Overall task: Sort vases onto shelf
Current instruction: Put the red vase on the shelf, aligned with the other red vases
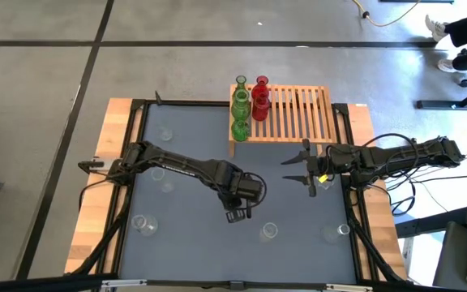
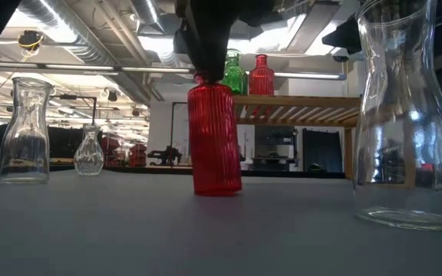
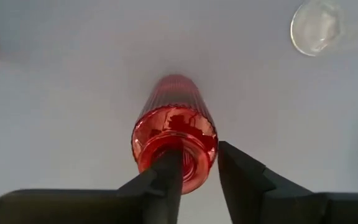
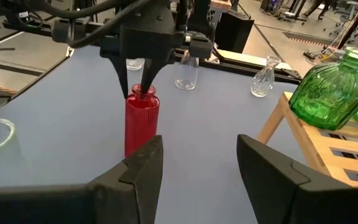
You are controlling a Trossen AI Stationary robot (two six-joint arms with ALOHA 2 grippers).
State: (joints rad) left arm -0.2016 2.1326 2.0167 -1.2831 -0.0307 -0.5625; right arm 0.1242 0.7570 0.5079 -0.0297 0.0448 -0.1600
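A red ribbed vase (image 3: 174, 146) is standing upright on the grey table (image 1: 185, 243) near its middle, at about six o'clock from the shelf (image 1: 298, 118) and well apart from it; in the low view it (image 2: 214, 138) is resting flat on its base. The left gripper (image 3: 197, 174) is hanging straight over it with one finger (image 3: 166, 177) dipping inside the vase's mouth and the other outside the rim, the jaws standing narrow around the rim's wall rather than pressing it tight. On the shelf, sitting at twelve o'clock on the table, three green vases (image 1: 240, 109) and two red vases (image 1: 260, 99) are lining its nine o'clock end, the remaining slats lying bare. Clear vases are standing scattered on the table: one (image 1: 269, 232) at six o'clock just beyond the left gripper, one (image 1: 143, 224) towards eight o'clock, another (image 1: 336, 233) towards four o'clock. The right gripper (image 1: 306, 168) is hovering above the table at three o'clock, just off the shelf's front corner, its jaws spread moderately wide and gripping nothing
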